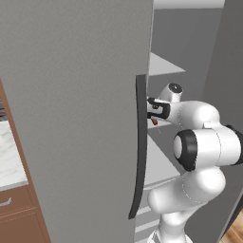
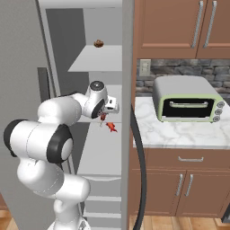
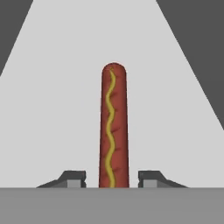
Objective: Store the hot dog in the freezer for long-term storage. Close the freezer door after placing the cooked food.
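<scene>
Grey fridge panels fill the left of both base views, with the freezer [image 2: 96,148], the narrow right-hand compartment with white shelves, standing open between them. In the right base view the tall plain grey freezer door [image 2: 127,112] is seen edge-on, swung out toward the camera, its long dark handle curving down along the near edge; the door face itself is not visible there. To the right lie a white marble counter [image 2: 179,132] and brown wooden cabinets [image 2: 179,22], with a pale green toaster oven [image 2: 186,104] on the counter. A rounder dark-brown lump [image 2: 99,43] sits on the upper freezer shelf.

The white arm reaches into the freezer above a middle white shelf. The two-finger gripper [image 3: 112,177] points down at that shelf. In the hand view its two dark tips stand apart on either side of the slim reddish-brown hot dog with a yellow mustard line [image 3: 113,127], with a gap visible on each side: the jaws are released and not pressing the sausage. The near end of the hot dog is cut off by the bottom of that view. In the base views the hot dog is a small red fleck just below the gripper; whether it rests on the shelf cannot be told.
</scene>
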